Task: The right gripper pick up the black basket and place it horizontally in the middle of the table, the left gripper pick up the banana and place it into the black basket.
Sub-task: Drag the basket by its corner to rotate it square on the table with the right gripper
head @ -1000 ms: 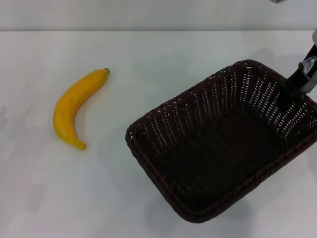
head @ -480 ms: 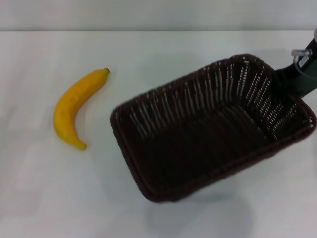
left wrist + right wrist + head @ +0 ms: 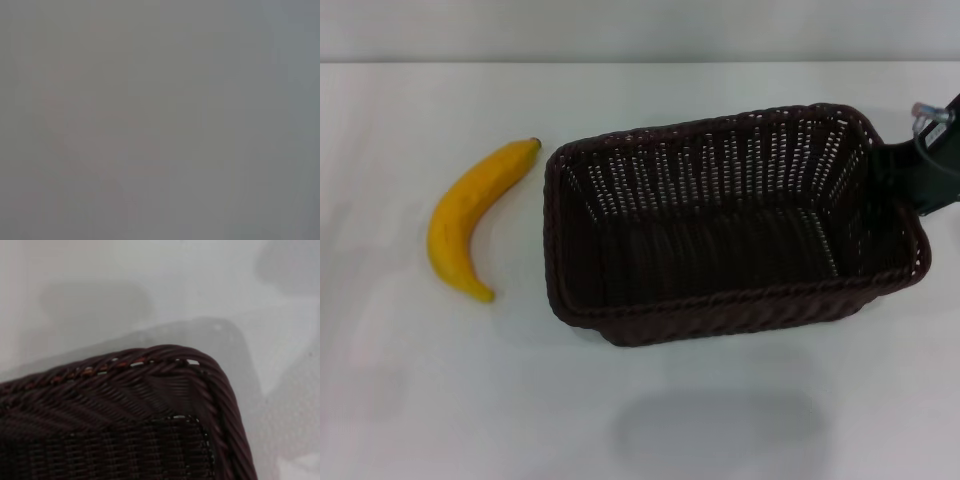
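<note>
The black basket (image 3: 720, 305) hangs above the white table (image 3: 440, 400), its long side running left to right and its shadow on the tabletop below. My right gripper (image 3: 908, 176) is shut on the basket's right end rim, at the right edge of the head view. The right wrist view shows a corner of the basket (image 3: 125, 410) close up over the table (image 3: 100, 275). The yellow banana (image 3: 470, 215) lies on the table just left of the basket, stem tip pointing to the far side. My left gripper is out of view; the left wrist view shows only plain grey.
The table's far edge (image 3: 640, 62) meets a pale wall. Bare tabletop lies in front of and to the left of the banana.
The basket has swung from a diagonal to a left-right line and moved toward the far side and left, closer to the banana. The banana has not moved.
</note>
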